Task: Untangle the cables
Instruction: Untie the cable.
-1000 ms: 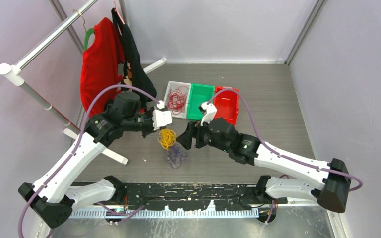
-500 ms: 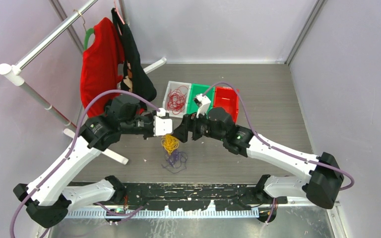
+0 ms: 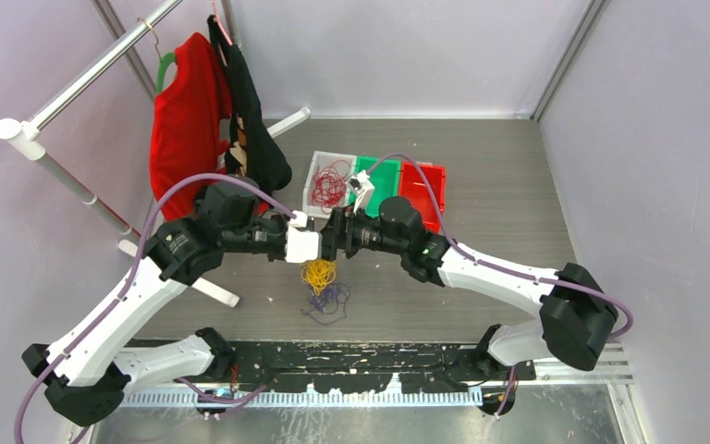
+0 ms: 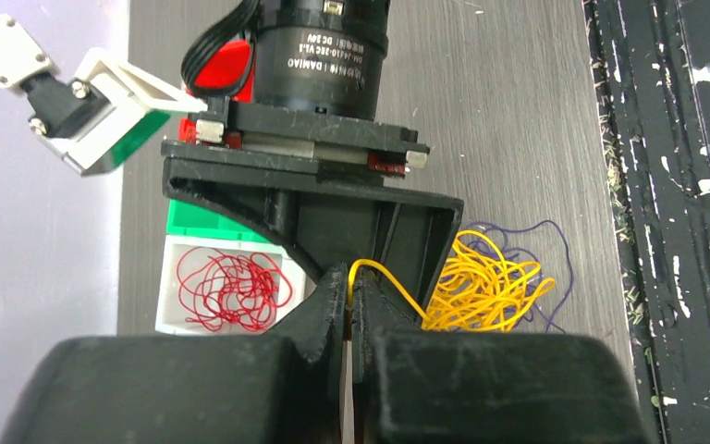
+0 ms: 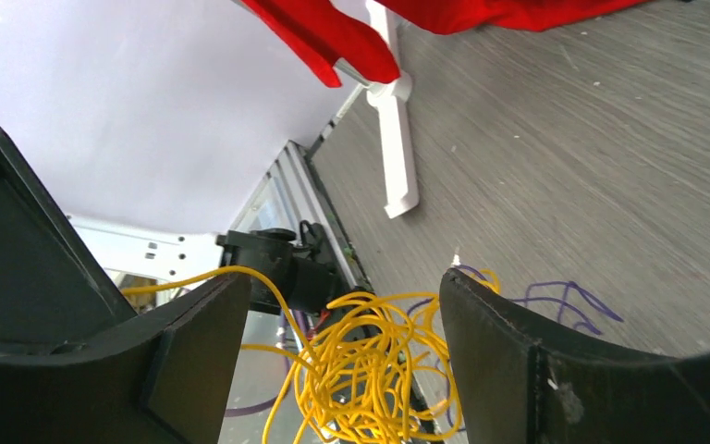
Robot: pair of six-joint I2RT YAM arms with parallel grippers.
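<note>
My left gripper (image 3: 312,250) (image 4: 349,282) is shut on one strand of the yellow cable. The rest of the yellow cable (image 3: 318,273) (image 4: 481,291) hangs below it as a tangled bundle. My right gripper (image 3: 331,242) (image 5: 342,361) faces the left one at close range. Its jaws stand wide open with the yellow bundle (image 5: 370,370) between them, and they grip nothing. Purple cables (image 3: 328,301) (image 4: 555,250) (image 5: 564,301) lie loose on the table under the bundle. Red cables (image 3: 330,185) (image 4: 231,289) sit coiled in the white bin (image 3: 314,202).
A green bin (image 3: 376,166) and a red bin (image 3: 430,176) stand beside the white one, partly behind my right arm. A clothes rack with a red garment (image 3: 185,111) and a black garment (image 3: 250,111) fills the back left. Its white foot (image 5: 397,148) rests on the table.
My right arm has swung left and up until its open jaws straddle the yellow bundle. My left gripper has shifted slightly, still holding the strand; the bundle hangs a little lower.
</note>
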